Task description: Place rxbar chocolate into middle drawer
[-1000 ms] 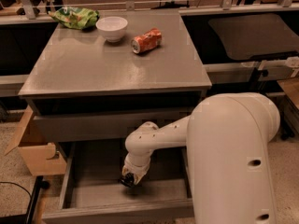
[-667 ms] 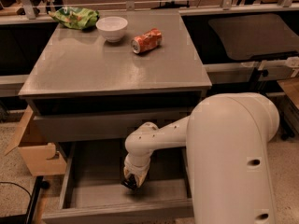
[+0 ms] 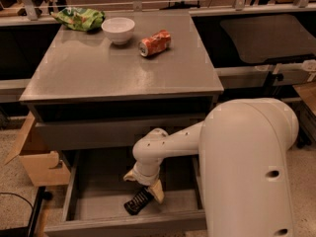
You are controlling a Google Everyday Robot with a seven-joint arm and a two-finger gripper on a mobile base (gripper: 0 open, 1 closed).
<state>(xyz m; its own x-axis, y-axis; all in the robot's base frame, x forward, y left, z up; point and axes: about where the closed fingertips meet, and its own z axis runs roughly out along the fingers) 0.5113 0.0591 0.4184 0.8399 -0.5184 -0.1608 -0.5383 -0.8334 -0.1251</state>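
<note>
The rxbar chocolate (image 3: 137, 202) is a small black wrapped bar lying flat on the grey floor of the open middle drawer (image 3: 97, 205), near its front lip. My gripper (image 3: 143, 186) hangs just above the bar inside the drawer, on the end of the white arm. Its pale fingers (image 3: 157, 192) are spread open, and the bar lies free below them.
On the cabinet top (image 3: 118, 68) are a white bowl (image 3: 118, 29), a crushed orange can (image 3: 154, 42) and a green crinkly bag (image 3: 79, 19). A plain grey drawer panel (image 3: 89, 132) sits above the open drawer. A cardboard box (image 3: 34, 157) stands at the left. My white arm housing (image 3: 252, 172) fills the right foreground.
My gripper has opened and lifted slightly. The black bar, held low in the drawer before, now lies on the drawer floor.
</note>
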